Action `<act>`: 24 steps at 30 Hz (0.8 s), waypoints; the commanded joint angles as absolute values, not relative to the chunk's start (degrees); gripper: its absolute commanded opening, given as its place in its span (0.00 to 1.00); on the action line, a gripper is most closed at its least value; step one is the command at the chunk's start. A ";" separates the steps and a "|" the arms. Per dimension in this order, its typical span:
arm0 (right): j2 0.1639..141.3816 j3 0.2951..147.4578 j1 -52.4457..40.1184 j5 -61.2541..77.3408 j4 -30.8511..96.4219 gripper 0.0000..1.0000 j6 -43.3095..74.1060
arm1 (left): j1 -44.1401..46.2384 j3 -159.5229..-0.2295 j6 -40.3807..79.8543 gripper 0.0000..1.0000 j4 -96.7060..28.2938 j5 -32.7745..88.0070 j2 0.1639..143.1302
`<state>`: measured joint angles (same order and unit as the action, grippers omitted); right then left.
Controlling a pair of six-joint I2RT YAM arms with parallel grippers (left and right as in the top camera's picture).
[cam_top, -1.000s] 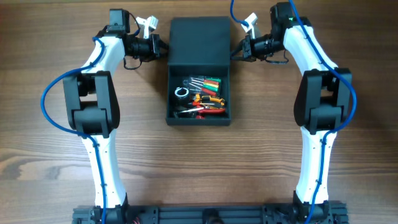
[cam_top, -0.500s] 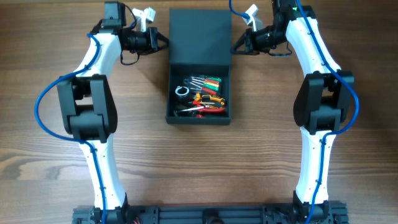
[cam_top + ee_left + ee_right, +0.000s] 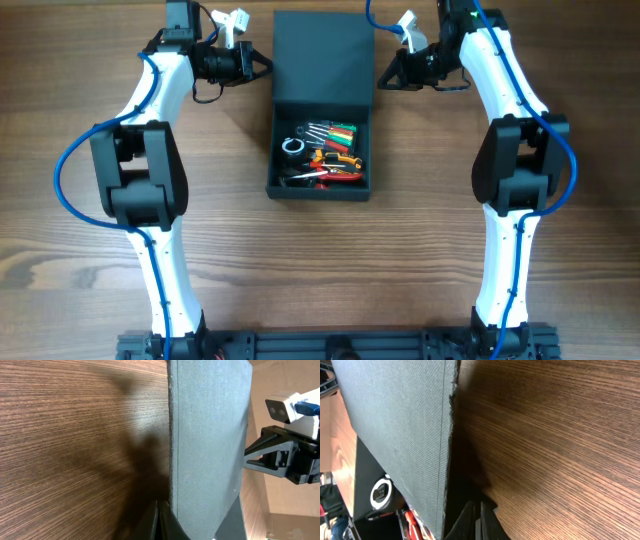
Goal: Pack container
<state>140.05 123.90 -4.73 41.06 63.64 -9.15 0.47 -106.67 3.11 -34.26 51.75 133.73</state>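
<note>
- At the middle of the wooden tabletop (image 3: pixel 420 250) sits the container (image 3: pixel 320 193), a dark matte box with its long side running away from the robot.
- Its lid (image 3: pixel 322 55) is folded back and lies on the far side, so the box stands open from above.
- Inside it lie screwdrivers (image 3: pixel 330 132) with coloured handles, red-handled pliers (image 3: pixel 335 174) and a pale ring (image 3: pixel 291 148).
- The left claw (image 3: pixel 268 68) has its fingers pressed together with nothing between them, its tip right at the lid's left edge.
- The right claw (image 3: pixel 377 78) is likewise closed and empty, its tip at the lid's right edge.
- From each wrist view the closed fingers (image 3: pixel 157 520) (image 3: pixel 477 520) point along the tabletop toward the lid's side edge; whether they slip under it cannot be told.
</note>
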 commanded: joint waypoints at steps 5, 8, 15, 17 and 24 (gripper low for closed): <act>139.28 125.21 -5.10 45.54 63.94 0.04 -10.92 | 0.91 -106.65 1.78 0.04 -34.17 53.76 131.00; 139.24 125.21 -5.10 47.53 64.29 0.04 -12.08 | 0.91 -106.65 1.78 0.04 -34.37 53.76 130.54; 139.24 125.21 -5.10 48.12 64.16 0.04 -12.27 | 0.91 -106.65 1.78 0.04 -34.50 53.74 129.29; 139.24 125.21 -5.10 48.05 63.86 0.04 -12.21 | 0.91 -106.65 1.78 0.04 -34.52 53.74 128.77; 139.24 125.21 -5.10 44.12 61.65 0.04 -10.92 | 0.93 -106.65 1.76 0.04 -34.94 52.88 127.48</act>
<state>140.05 123.90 -4.75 45.19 62.43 -10.79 0.47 -106.65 3.11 -34.72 51.48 131.66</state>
